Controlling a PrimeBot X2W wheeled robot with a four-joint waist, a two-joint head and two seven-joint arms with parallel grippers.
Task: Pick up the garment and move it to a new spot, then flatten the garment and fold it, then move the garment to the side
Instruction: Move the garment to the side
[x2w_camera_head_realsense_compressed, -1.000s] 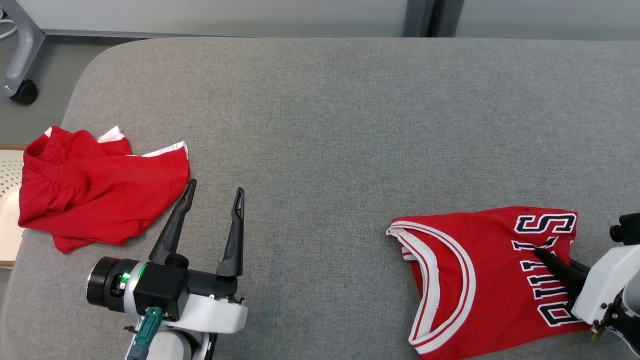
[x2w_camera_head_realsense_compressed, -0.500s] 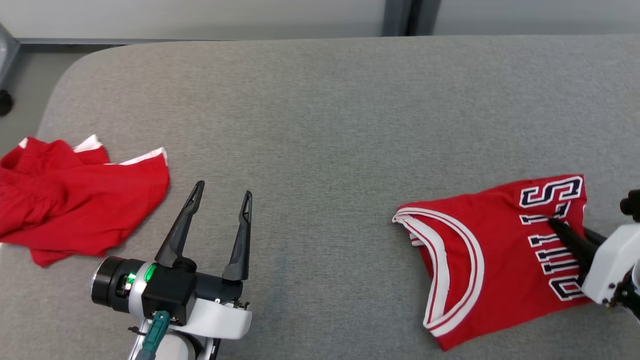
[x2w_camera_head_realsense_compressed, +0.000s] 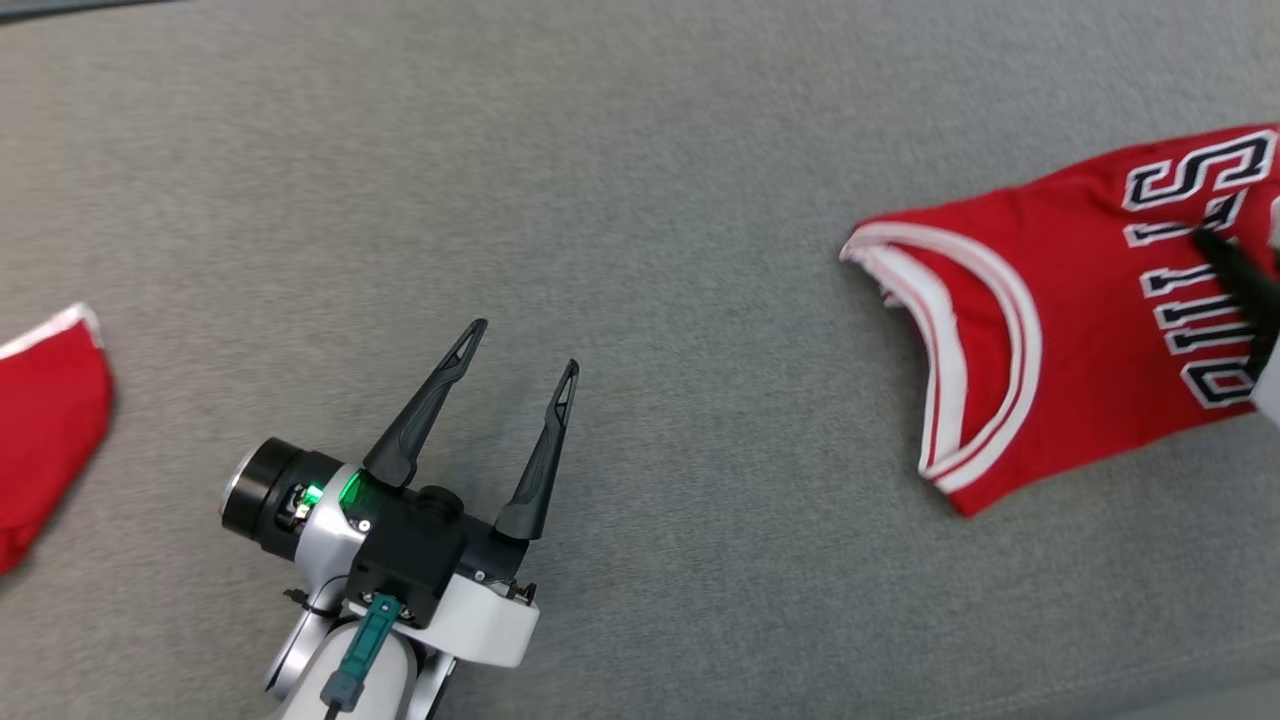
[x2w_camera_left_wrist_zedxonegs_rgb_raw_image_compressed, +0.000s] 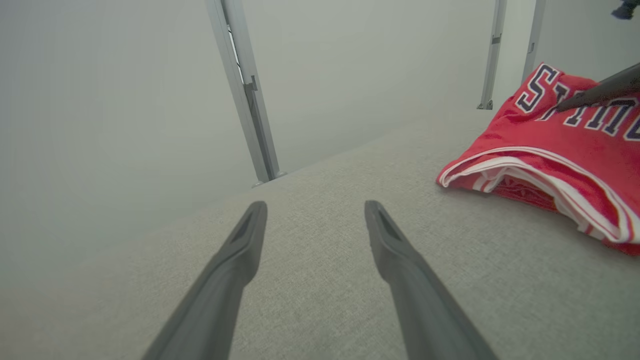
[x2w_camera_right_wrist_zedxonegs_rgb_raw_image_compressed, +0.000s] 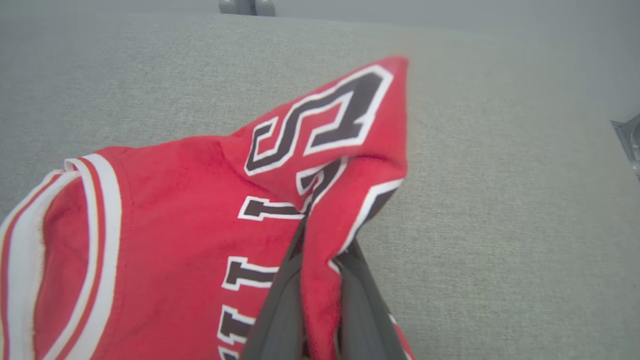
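Grey padded table (x2w_camera_head_realsense_compressed: 640, 150) runs across the whole head view. The red jersey (x2w_camera_head_realsense_compressed: 1050, 330), folded and with white-and-red trim and dark white-edged lettering, lies on it at the far right, partly cut by the frame edge. A second red garment (x2w_camera_head_realsense_compressed: 45, 430) with a white hem sits at the far left edge, well apart from the jersey. Open grey cover lies between them.

Left gripper (x2w_camera_head_realsense_compressed: 525, 345) is low and left of centre, above the table cover, fingers spread wide and holding nothing, well apart from both garments. Right gripper (x2w_camera_head_realsense_compressed: 1203, 238) comes in from the right edge, with its dark tip on the jersey lettering.

Right wrist view is clearer on the grip: the two fingers are pressed together on a raised ridge of jersey cloth, and the corner with the letter S is peaked up above them. Left wrist view is low across the table: stacked trim layers show at the jersey's open edge, the other arm's dark finger lies on the lettering, and grey metal posts (x2w_camera_left_wrist_zedxonegs_rgb_raw_image_compressed: 245, 95) stand against a pale wall behind the table.
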